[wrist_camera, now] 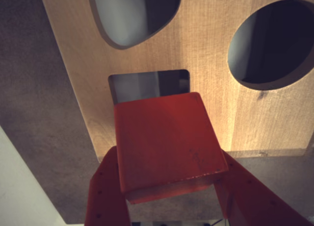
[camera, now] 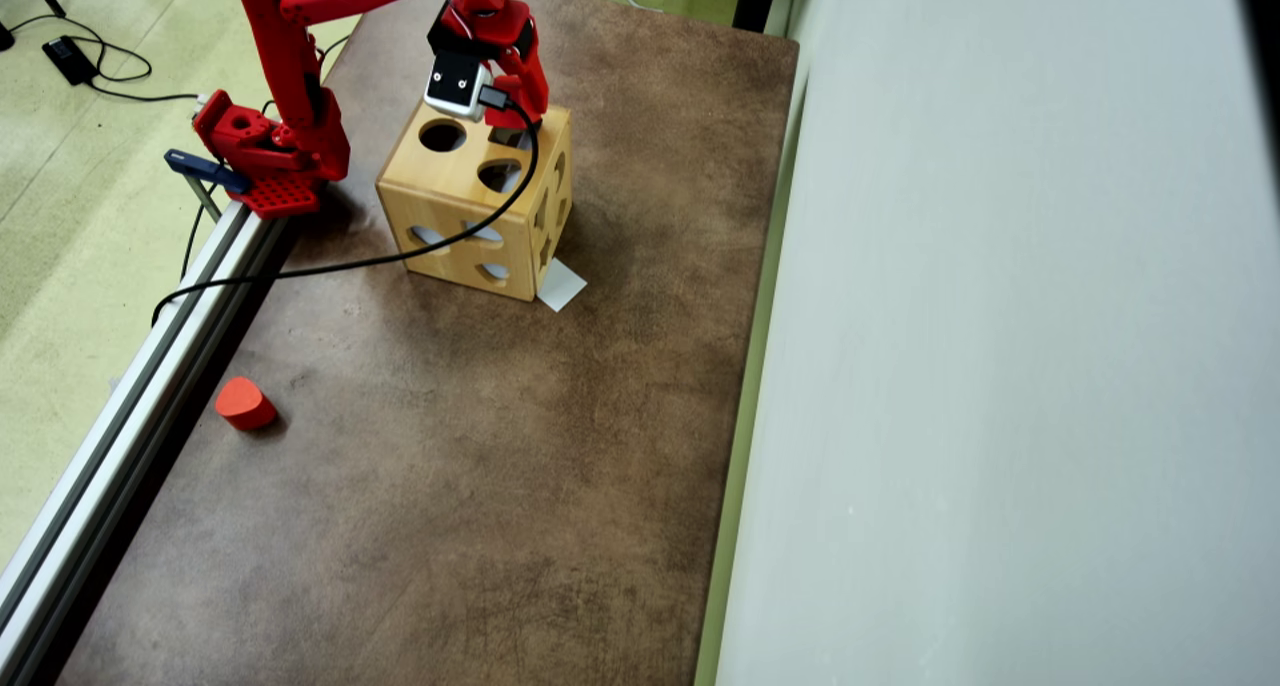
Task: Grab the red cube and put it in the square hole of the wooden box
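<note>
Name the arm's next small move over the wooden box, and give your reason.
Probably ease the red cube forward over the square hole and lower it. In the wrist view the gripper holds the cube above the wooden box, but it leaves the hole's far part open, so releasing now would likely catch the rim.

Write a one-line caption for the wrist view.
Red fingers hold the red cube over the wooden box, partly covering its square hole.

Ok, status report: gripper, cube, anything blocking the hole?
Gripper shut on red cube. Cube poised over wooden box, overlapping most of square hole. Hole looks unobstructed.
</note>
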Controlling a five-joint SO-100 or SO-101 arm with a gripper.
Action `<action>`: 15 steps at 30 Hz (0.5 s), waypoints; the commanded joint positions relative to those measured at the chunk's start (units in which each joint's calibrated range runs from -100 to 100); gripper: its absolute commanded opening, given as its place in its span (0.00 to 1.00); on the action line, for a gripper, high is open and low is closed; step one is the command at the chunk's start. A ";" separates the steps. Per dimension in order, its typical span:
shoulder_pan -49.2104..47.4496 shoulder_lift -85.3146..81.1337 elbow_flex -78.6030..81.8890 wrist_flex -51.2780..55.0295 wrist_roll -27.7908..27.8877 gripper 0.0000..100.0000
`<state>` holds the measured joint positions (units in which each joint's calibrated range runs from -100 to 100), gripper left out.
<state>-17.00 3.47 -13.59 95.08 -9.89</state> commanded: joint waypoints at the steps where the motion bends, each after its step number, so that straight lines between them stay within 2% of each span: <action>1: -0.46 -0.29 -0.90 2.19 0.34 0.05; 8: -1.28 -1.31 -0.19 2.27 0.29 0.27; 15: -1.35 -1.22 -0.10 2.35 0.29 0.27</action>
<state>-18.00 3.47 -13.59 97.66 -9.89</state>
